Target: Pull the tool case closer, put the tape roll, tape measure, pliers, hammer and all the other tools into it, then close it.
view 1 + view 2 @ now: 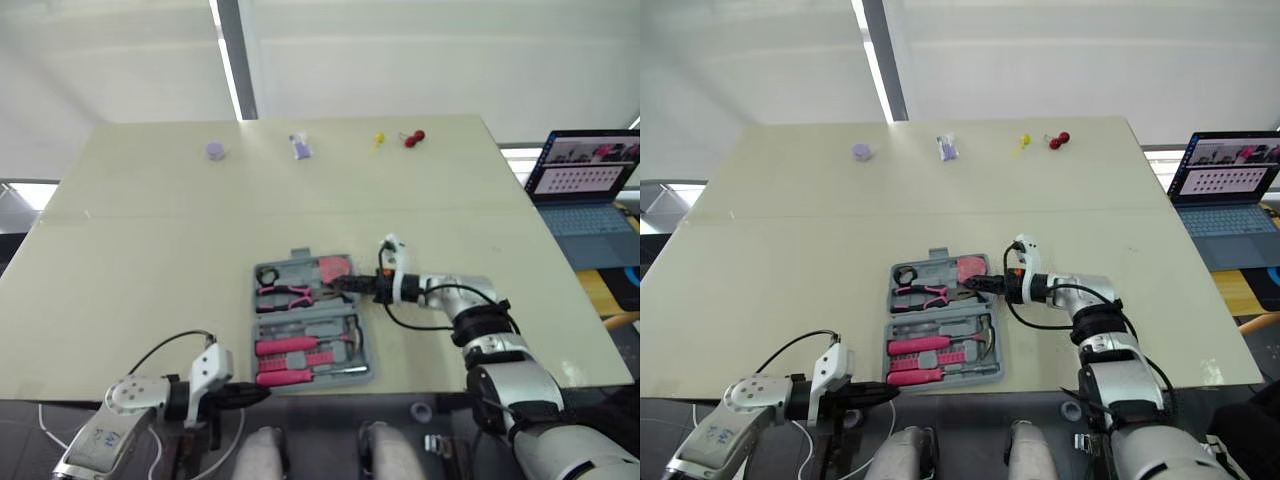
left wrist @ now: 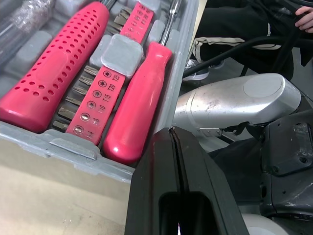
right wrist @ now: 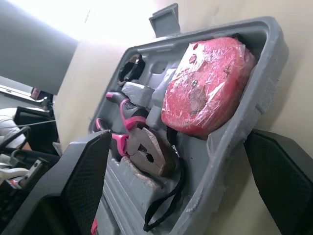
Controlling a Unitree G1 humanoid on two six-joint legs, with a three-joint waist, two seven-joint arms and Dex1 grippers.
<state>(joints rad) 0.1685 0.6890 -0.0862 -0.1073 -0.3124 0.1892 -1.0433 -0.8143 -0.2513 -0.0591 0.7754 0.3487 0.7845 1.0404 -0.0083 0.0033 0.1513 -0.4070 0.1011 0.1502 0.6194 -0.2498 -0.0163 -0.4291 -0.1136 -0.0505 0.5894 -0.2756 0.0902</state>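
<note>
**Open case on the counter, right end effector straddling its side wall**

Head view: the case (image 1: 300,258) is lying open on the counter (image 1: 150,240). It is holding the tape roll (image 1: 267,274), pliers (image 1: 285,293) and tape measure (image 1: 335,268) in its far half, and pink-handled tools (image 1: 290,347) in its near half. The right end effector (image 1: 343,284) is sitting at the far half's right wall. The left end effector (image 1: 255,394) is hovering just beside the case's near left corner. Left wrist view: its fingers (image 2: 156,161) are pressing together, clenched on nothing, near the case's wall, with a screwdriver handle (image 2: 137,98) lying inside. Right wrist view: its fingers (image 3: 80,181) are standing apart, released, one over the case's inside by the pliers and one outside the wall.
</note>
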